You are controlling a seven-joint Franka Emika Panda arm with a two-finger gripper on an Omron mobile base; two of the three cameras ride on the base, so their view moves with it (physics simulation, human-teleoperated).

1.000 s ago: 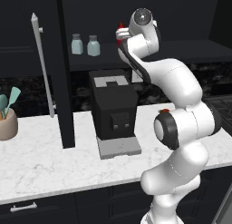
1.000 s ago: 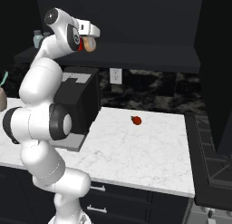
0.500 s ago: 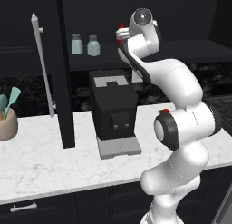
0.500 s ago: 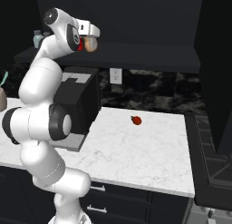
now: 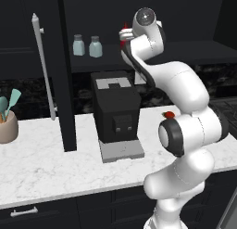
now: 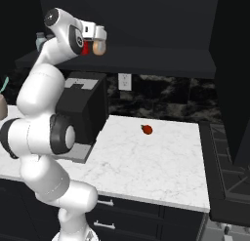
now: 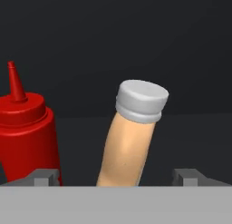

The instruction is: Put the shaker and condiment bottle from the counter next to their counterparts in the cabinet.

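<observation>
The orange-tan condiment bottle (image 7: pixel 129 146) with its pale cap leans to the right between my gripper's (image 7: pixel 117 177) fingers, and a gap shows on each side of it, so the gripper is open. Its base is hidden. Close on its left stands the red squeeze bottle (image 7: pixel 25 132). From the right base view, the gripper (image 6: pixel 95 36) is up at the cabinet shelf (image 6: pixel 161 57) with the condiment bottle (image 6: pixel 99 48) and the red bottle (image 6: pixel 86 48) under it. Two pale blue-green shakers (image 5: pixel 78 45) (image 5: pixel 95 46) stand side by side on the shelf, left of the gripper (image 5: pixel 124 35).
A black coffee machine (image 5: pixel 115 112) stands on the marble counter (image 5: pixel 46 168) under the shelf. The open cabinet door (image 5: pixel 62 84) with its long grey handle (image 5: pixel 44 66) juts out at left. A utensil pot (image 5: pixel 7 126) sits far left, a small red fruit (image 6: pixel 146 130) right.
</observation>
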